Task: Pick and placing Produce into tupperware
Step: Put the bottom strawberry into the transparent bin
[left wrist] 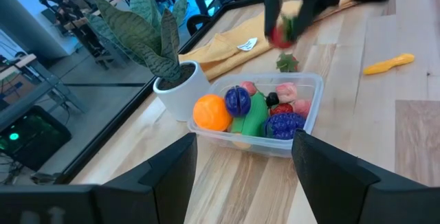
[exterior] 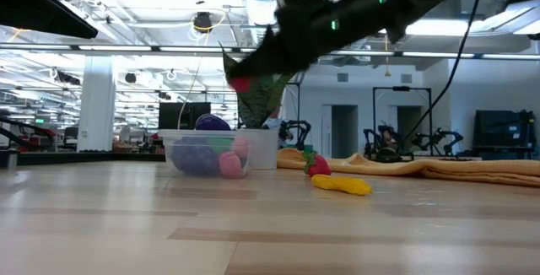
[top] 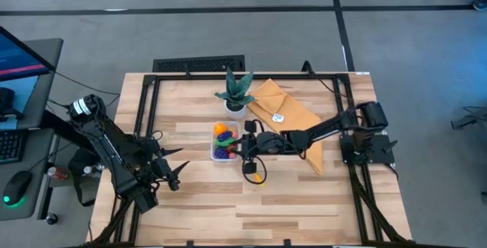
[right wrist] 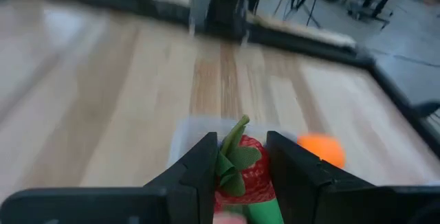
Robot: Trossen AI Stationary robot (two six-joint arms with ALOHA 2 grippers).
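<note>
The clear tupperware stands on the table mid-centre and holds several toy produce pieces, among them an orange one, a purple one and a green one. My right gripper is above the container's right edge, shut on a red toy fruit with green leaves; it also shows in the low view. A second red piece and a yellow piece lie on the table to the right of the container. My left gripper is open and empty at the table's left, pointing at the container. My right gripper pinches the red fruit's two sides between its two fingers, its green leaves sticking out past the fingertips. The fingers slant down from the table's right side. The fruit is lifted clear, above the container's rim.
A green-leafed plant in a white pot stands just behind the container. A mustard-yellow cloth lies under my right arm, right of the pot. Bare wooden tabletop lies toward the near edge.
</note>
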